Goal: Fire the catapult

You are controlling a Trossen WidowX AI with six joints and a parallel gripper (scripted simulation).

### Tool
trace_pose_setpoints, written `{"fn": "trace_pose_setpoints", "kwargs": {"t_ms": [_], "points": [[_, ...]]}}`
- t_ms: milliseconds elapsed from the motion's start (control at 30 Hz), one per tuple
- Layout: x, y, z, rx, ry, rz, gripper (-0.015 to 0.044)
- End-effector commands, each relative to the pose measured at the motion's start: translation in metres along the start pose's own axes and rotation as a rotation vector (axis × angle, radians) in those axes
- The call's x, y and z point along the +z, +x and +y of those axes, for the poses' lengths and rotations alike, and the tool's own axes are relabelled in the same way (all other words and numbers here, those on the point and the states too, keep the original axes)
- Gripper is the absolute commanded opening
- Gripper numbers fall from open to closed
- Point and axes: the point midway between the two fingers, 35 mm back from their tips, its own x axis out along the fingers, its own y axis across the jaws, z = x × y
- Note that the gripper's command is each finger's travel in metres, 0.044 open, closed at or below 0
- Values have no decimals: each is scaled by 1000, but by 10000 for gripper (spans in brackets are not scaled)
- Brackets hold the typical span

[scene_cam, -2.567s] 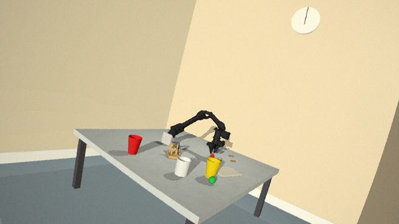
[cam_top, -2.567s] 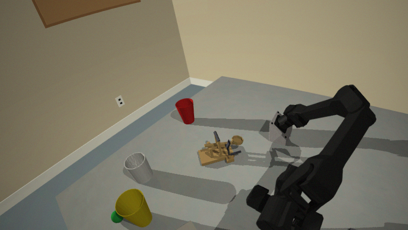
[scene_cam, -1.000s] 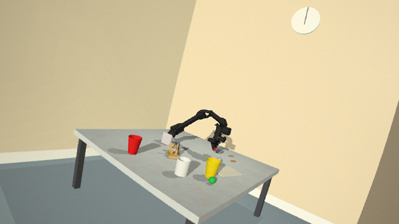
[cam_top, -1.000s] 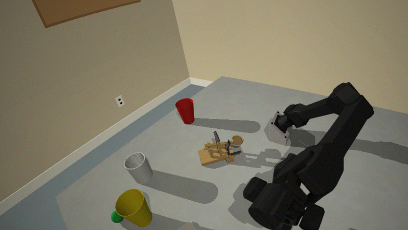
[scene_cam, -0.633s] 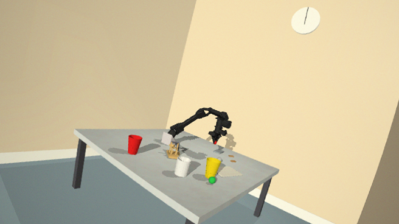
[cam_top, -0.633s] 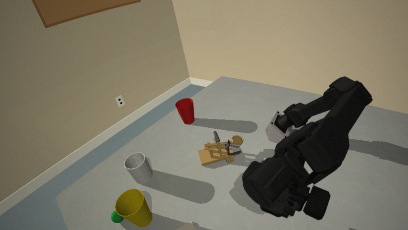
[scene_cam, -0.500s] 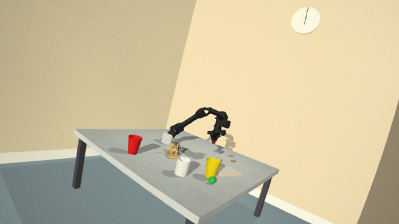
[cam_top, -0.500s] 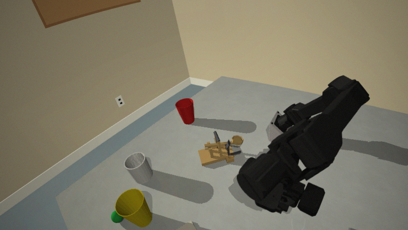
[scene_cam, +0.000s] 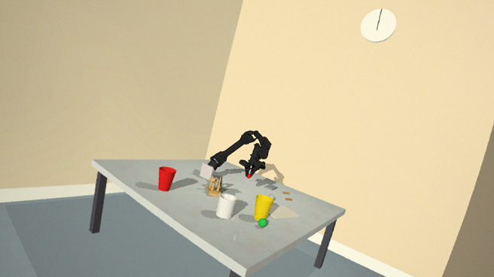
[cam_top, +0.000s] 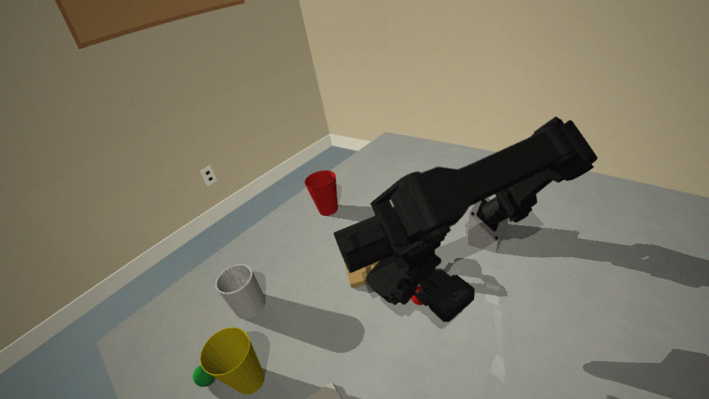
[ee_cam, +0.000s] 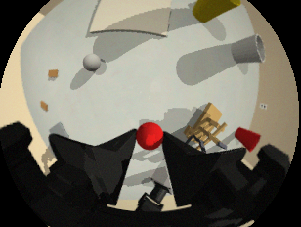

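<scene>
The fingers [cam_top: 419, 296] [scene_cam: 249, 175] grip the red ball [cam_top: 416, 299] [scene_cam: 249, 176] [ee_cam: 150, 136] above the surface [cam_top: 397, 366] [scene_cam: 187, 198] [ee_cam: 142, 93], so pickup looks done, while loading it into the wooden catapult [cam_top: 358, 278] [scene_cam: 214, 191] [ee_cam: 201, 124], aiming at the white mug [cam_top: 243, 294] [scene_cam: 225, 207] [ee_cam: 245, 50] and firing remain.

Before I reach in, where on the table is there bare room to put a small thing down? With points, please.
Between the white mug [cam_top: 245, 297] [scene_cam: 225, 206] [ee_cam: 245, 50] and the red cup [cam_top: 323, 193] [scene_cam: 165, 179] [ee_cam: 247, 139]. Crowded: the yellow cup [cam_top: 237, 364] [scene_cam: 262, 208] [ee_cam: 215, 9] beside the green ball [cam_top: 202, 377] [scene_cam: 262, 223], and the catapult [cam_top: 358, 278] [scene_cam: 213, 190] [ee_cam: 207, 122] near the gripper [cam_top: 418, 292] [scene_cam: 249, 175] [ee_cam: 150, 134].
</scene>
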Motion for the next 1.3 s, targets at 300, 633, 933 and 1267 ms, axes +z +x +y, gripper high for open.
{"fn": "trace_pose_setpoints", "kwargs": {"t_ms": [300,633,933,1267], "points": [[-41,20,-101,20,176,111,0],[-77,33,-140,79,243,180,0],[-125,50,-179,121,364,278,0],[-125,65,-179,123,366,280,0]]}}
